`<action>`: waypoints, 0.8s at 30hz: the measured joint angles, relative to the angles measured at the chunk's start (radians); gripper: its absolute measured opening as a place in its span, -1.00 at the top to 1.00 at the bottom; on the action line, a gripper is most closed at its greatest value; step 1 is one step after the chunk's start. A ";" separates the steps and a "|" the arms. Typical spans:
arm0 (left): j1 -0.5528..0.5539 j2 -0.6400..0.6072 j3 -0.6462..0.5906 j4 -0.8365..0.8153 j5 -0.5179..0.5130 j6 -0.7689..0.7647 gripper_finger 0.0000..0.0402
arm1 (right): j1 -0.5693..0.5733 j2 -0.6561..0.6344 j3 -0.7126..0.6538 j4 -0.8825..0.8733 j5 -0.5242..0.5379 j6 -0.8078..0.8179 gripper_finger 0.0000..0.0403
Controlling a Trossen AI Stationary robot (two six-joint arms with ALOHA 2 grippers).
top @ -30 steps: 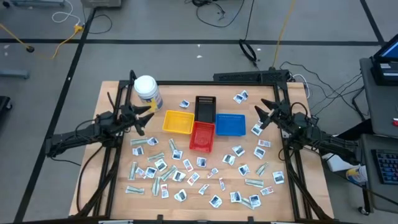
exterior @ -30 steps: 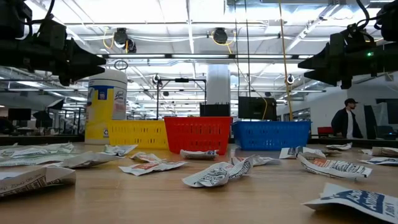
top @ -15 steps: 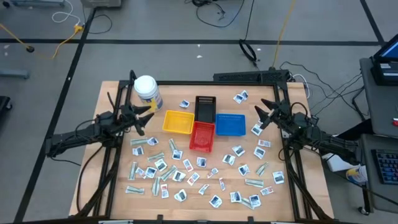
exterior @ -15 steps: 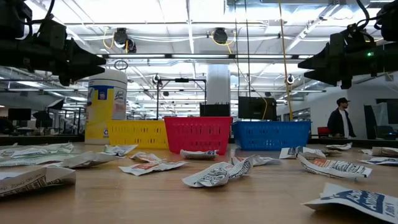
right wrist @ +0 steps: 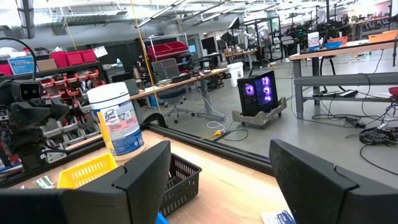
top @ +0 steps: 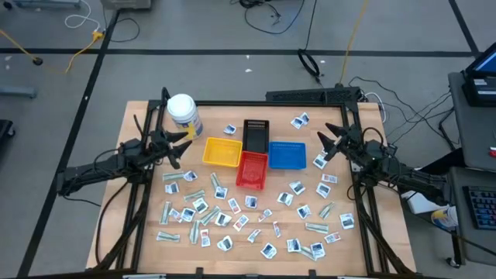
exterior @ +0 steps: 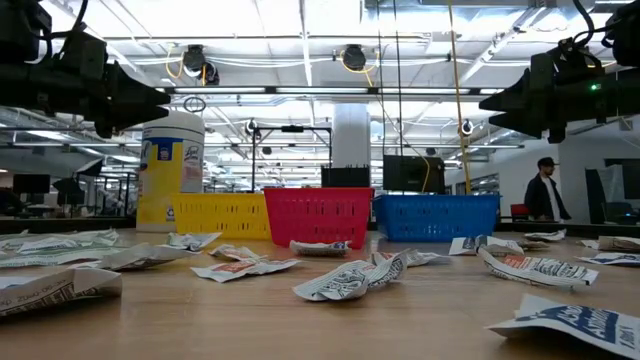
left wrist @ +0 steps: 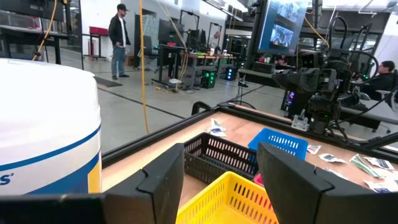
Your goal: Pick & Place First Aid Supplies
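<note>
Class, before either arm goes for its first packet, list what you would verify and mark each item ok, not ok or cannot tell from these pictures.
1. Left tool open and empty: ok, fingers spread in its wrist view.
2. Right tool open and empty: ok, the same.
3. Both tools raised above the table: ok in the low view.
4. Trays free to receive: yellow tray, red tray and blue tray look empty from above: ok. Black tray: cannot tell.
5. First aid packets within reach: ok, spread over the near half, a few beside the trays.
6. White jar clear of the left tool's path: cannot tell, it stands close beside it.
</note>
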 joint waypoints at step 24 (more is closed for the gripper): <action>0.000 0.000 0.000 0.000 0.000 0.000 -0.04 | 0.000 0.003 0.000 0.000 -0.046 0.097 -0.33</action>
